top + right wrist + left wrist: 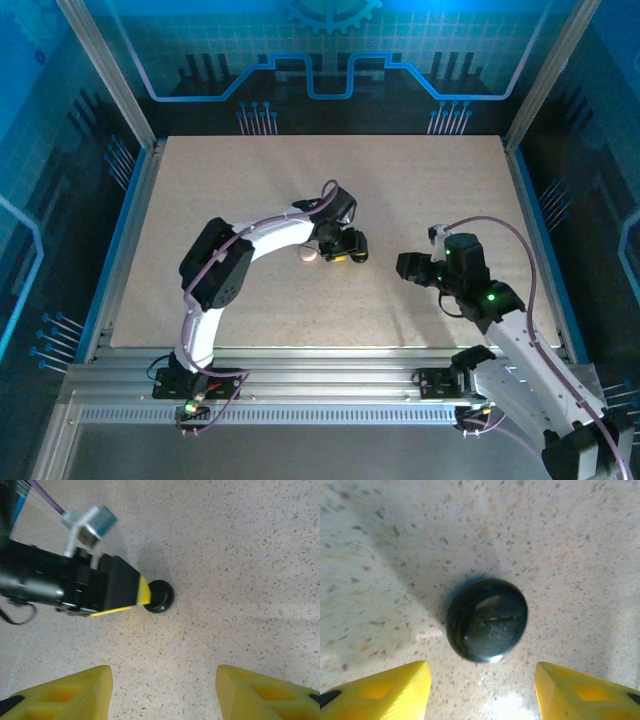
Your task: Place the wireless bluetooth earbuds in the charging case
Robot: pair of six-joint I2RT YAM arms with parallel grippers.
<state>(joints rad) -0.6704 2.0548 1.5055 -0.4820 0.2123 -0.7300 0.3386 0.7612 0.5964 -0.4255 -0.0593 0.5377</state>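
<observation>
Top external, L to R over the speckled beige tabletop [250,190]: first a small whitish round piece [310,255], too small to tell bud from case, lying just beside the left gripper [348,247] on its left.

Left wrist view: the yellow fingers [395,690] are spread, nothing btwn them. A dark glossy round charging case [486,619] lies flat on the table just ahead of the tips, roughly centred on the gap, not touching. It's round, so no long axis; a thin line on its top runs approx across the gap.

Right wrist view: the right gripper [162,675] also has its fingers spread & empty, w/ the case well apart from it, up by the left gripper's tip.

Left arm is clearly nearer. The case looks shut, and it stays where it lies; the next move is the open left gripper drawing away from it.
</observation>
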